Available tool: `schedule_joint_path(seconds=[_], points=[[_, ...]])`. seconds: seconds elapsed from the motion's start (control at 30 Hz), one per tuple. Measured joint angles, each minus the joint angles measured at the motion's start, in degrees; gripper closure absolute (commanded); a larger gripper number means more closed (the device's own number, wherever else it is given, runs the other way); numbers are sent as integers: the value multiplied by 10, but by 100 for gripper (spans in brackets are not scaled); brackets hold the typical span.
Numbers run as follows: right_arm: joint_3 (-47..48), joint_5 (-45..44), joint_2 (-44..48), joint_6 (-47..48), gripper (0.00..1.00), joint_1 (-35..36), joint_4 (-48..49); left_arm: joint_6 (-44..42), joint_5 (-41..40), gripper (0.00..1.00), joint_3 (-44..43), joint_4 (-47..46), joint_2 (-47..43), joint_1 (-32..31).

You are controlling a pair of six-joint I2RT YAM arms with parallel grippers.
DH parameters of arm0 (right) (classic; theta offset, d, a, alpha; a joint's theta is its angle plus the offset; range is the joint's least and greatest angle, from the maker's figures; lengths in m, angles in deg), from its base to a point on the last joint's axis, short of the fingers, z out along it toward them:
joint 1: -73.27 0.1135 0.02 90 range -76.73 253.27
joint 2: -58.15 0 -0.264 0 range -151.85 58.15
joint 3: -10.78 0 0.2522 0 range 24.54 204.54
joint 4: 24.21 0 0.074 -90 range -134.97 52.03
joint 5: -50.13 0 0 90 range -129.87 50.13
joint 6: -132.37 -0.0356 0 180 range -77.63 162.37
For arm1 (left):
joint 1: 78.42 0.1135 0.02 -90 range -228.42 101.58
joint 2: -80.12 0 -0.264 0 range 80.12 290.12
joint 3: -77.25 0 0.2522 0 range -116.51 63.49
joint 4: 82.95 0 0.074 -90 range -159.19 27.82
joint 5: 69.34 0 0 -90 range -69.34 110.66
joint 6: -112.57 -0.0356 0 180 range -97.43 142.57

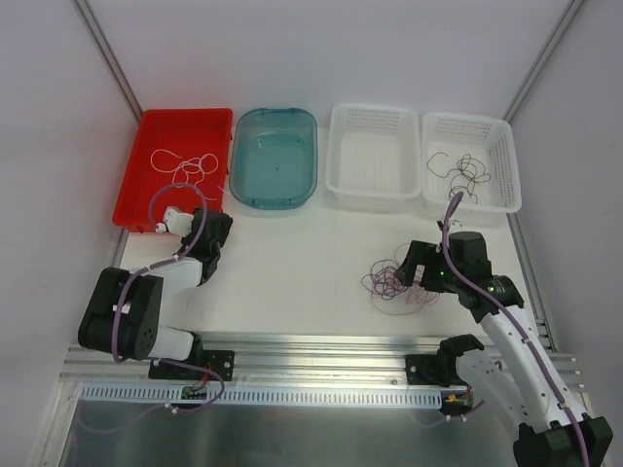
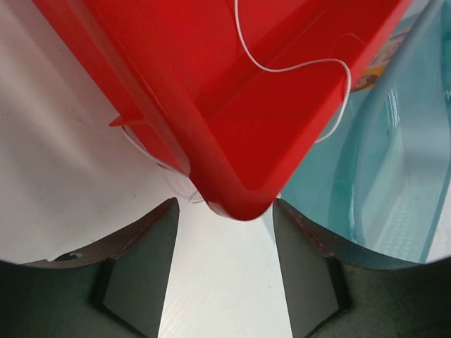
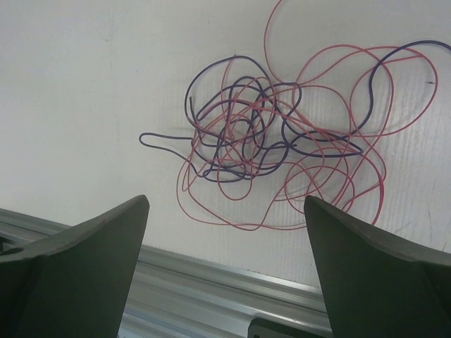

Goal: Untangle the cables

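The cables [image 1: 399, 282] lie in a loose clump on the white counter [image 1: 292, 263], right of centre and near the front rail [image 1: 321, 345]. In the right wrist view they are thin pink-red and dark purple strands [image 3: 282, 141], looped over each other and lying flat. The right pincer [image 3: 227, 211] hangs over the clump, its jaws spread wide, gripping nothing and not touching the strands. Over on the left, the left pincer [image 2: 225, 232] sits at the near right corner of the red bin [image 1: 209, 131]. Its jaws are apart with bare counter between them, and that corner shows just beyond the tips. A few white strands [image 1: 185, 163] curl on the floor of the red bin, and one thin white strand shows outside its wall near the corner. I cannot tell whether that strand touches the fingers. The teal bin [image 1: 274, 201] stands next to the red one, then the middle basket [image 1: 375, 199], then the right basket [image 1: 470, 206], which holds several dark strands [image 1: 467, 173].
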Motion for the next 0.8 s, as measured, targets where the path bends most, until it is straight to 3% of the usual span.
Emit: schedule_joint_path(seconds=[0.57,0.8], points=[[-4,0,12,10,3,0,0,24,-51,53,2,-65,97,-15],[-10,0,14,12,3,0,-2,25,-59,74,-10,-70,120,-15]])
